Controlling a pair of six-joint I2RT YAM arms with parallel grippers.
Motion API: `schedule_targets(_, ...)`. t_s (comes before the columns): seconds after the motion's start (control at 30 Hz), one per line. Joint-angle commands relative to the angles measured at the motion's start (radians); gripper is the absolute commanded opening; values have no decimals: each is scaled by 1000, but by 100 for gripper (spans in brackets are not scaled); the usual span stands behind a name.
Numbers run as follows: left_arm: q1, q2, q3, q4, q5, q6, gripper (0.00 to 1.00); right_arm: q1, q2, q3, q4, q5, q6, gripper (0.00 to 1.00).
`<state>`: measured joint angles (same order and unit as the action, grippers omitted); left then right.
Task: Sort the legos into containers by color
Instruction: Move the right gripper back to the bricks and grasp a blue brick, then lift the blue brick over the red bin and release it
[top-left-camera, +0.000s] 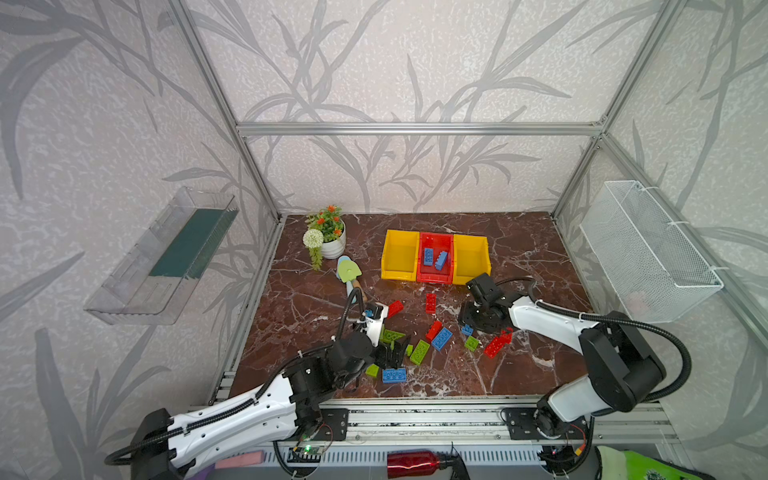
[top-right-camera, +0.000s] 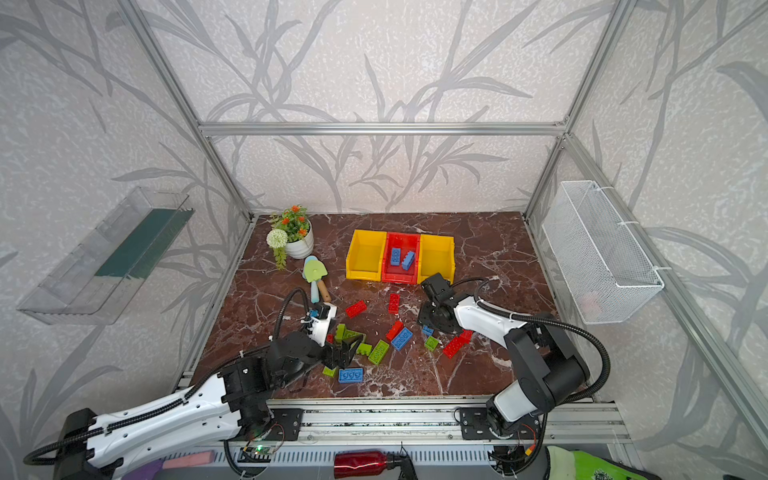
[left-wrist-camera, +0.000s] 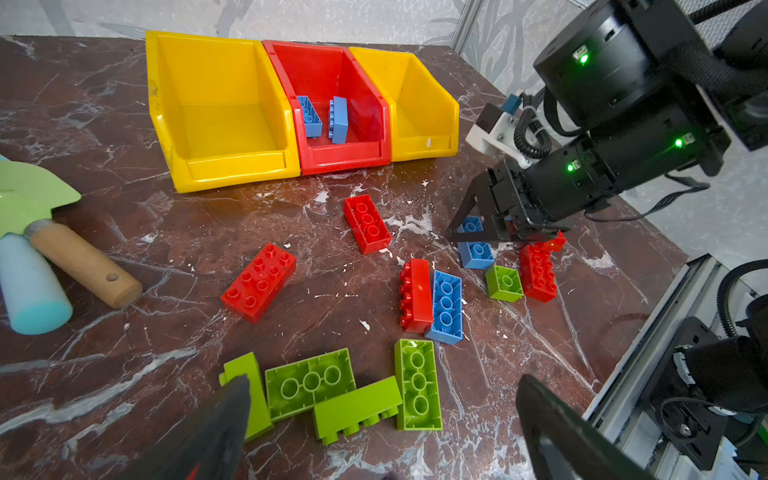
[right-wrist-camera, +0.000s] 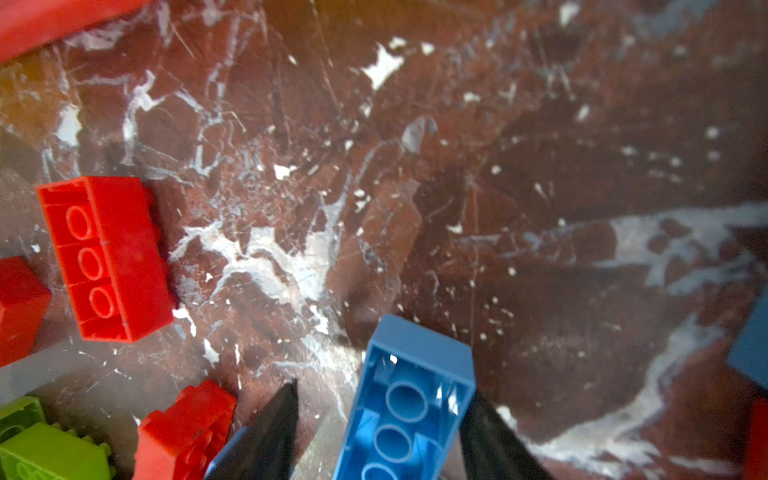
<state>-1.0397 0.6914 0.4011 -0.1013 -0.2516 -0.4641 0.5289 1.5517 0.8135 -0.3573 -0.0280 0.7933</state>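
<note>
left gripper (left-wrist-camera: 384, 380): nearest the lens in the left wrist view; its fingers (left-wrist-camera: 224, 415) are spread wide with nothing between them, well above the green legos.
green legos (left-wrist-camera: 309, 380): a cluster lying on the bench (top-left-camera: 519, 249) near its front edge, several touching, some studs-down.
right gripper (right-wrist-camera: 384, 388): pointed down at the bench; its fingers straddle the blue lego, one finger against its side, the other a little apart from it.
blue lego (right-wrist-camera: 409, 399): hollow side up on the bench, between the right fingers.
red legos (top-left-camera: 430, 302): scattered on the bench between the two arms, in front of the containers; a few lie just beside the right gripper.
other blue legos (top-left-camera: 441, 338): loose among the red and green ones; another lies near the front edge.
containers (top-left-camera: 400, 272): three joined bins at the back middle of the bench, yellow, red, yellow.
red bin (top-left-camera: 434, 277): holds two blue legos (top-left-camera: 428, 255), one tilted.
yellow bins: no legos show inside.
toy trowel (top-left-camera: 348, 272): left of the bins, near the potted plant (top-left-camera: 330, 237).
</note>
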Motion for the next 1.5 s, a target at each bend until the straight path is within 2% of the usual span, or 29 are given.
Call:
schedule_targets(0.0,-4,-18,-20,-27,-34,-11,99,14,41,62,-36,15,-20,51)
schedule_targets(0.13,-3,-31,-31,-27,-42,-20,99,69,72,94,-82,90,-35,47)
schedule_targets(0.3,-3,-38,-33,-29,-49,-18,99,108,119,119,-118,122,-48,43)
schedule_targets(0.57,-3,-32,-30,-34,-54,-15,99,121,150,182,-187,165,-90,23)
schedule_targets(0.67,-3,-32,-25,-36,-57,-10,99,120,137,227,-217,183,-116,22)
schedule_targets(0.87,-3,4,-3,-35,-112,-7,99,117,149,443,-270,246,-215,22)
schedule_targets(1.0,-2,78,40,-40,-142,27,99,86,271,622,-258,266,-292,22)
schedule_targets(1.27,10,272,143,-30,-150,51,99,10,544,975,-276,204,-375,26)
schedule_targets(1.47,26,376,210,-8,-129,56,99,-16,678,1179,-321,121,-424,54)
